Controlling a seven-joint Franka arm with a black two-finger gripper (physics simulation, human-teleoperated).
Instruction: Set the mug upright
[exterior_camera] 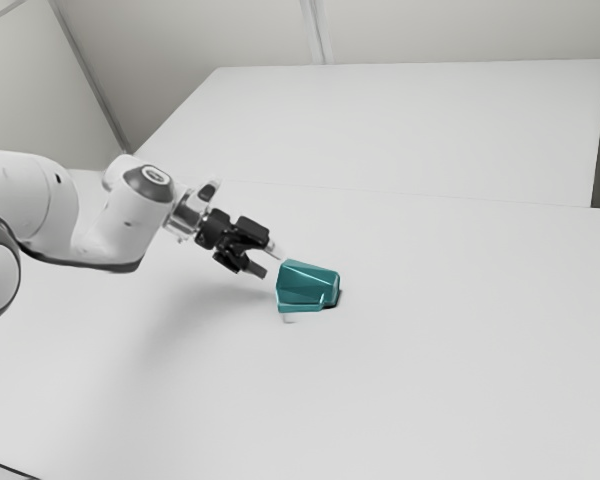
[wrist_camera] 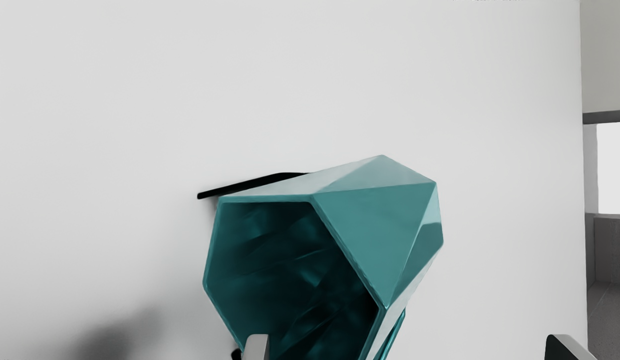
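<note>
White tbl (exterior_camera: 430, 390) w/ teal mug (exterior_camera: 308, 282) on its side.

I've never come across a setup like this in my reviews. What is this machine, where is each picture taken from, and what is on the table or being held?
The machine is a white robot arm with a black two-fingered hand, drawn by a simulator. The exterior view is taken from beside the arm, which comes in from that view's left. The wrist view comes from a camera on the hand itself, so the tips of its fingers show at the bottom edge.

On the pale table lies a teal, many-sided mug, tipped on its side with its open mouth toward the hand. Nothing is held: the fingers are spread wide apart.
</note>
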